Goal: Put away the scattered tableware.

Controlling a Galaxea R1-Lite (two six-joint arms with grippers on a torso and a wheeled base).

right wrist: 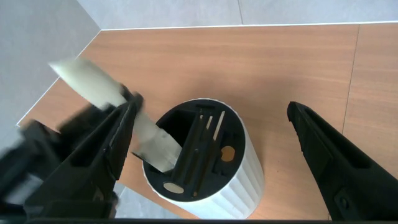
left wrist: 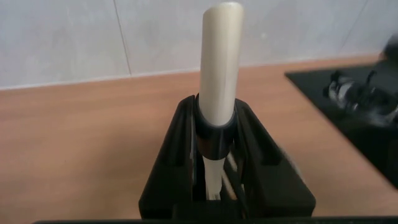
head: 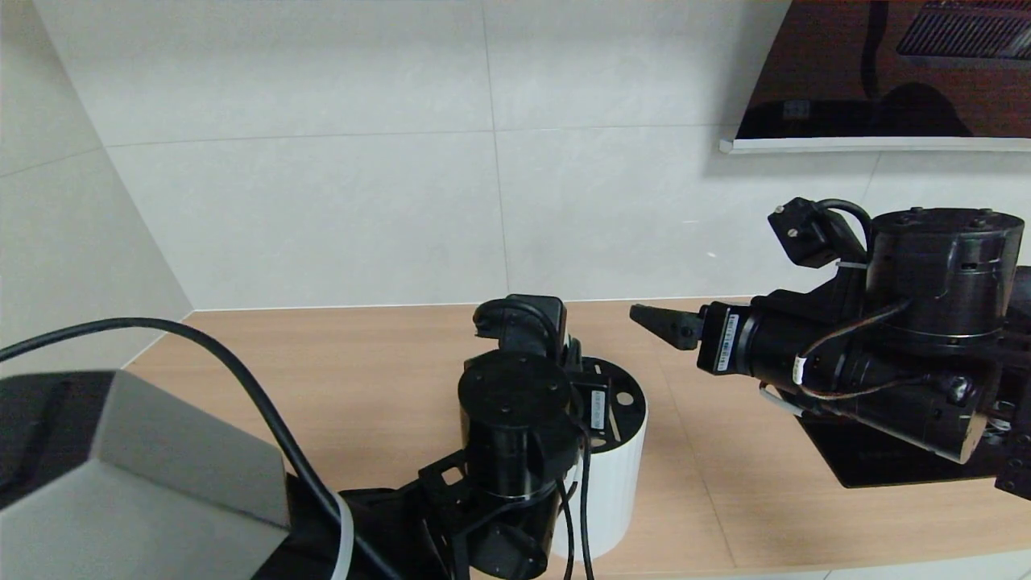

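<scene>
While the left gripper [left wrist: 217, 115] is clamped on a cream utensil [left wrist: 219, 56], that utensil stands tilted over a white holder [head: 616, 475]. Its lower, flatter end sits inside the holder's open top near the rim, and its rounded upper end projects past the fingertips. Both fingers [left wrist: 252, 134] press on the shaft, where a dark band encircles it. Seen from the right wrist, the utensil [right wrist: 93, 84] slants down from the left gripper [right wrist: 127, 115] into the holder [right wrist: 230, 186]. The holder is a ribbed cylinder with a black slotted insert [right wrist: 199, 155], and thin pale sticks [right wrist: 214, 127] stand in the slots. It stands upright on a wooden counter [head: 362, 379], close to the front edge. The right gripper [head: 656, 321] hangs in the air to the right of the holder, above rim height, pointing toward it and not touching it. Its jaws are spread wide and grasp nothing; one finger [right wrist: 323, 155] shows well clear of the holder. A black cooktop [head: 870, 467] is set into the counter under the right arm. A pale tiled wall [head: 322, 201] rises behind the counter, and a dark glossy panel [head: 886, 72] is mounted at its upper right.
</scene>
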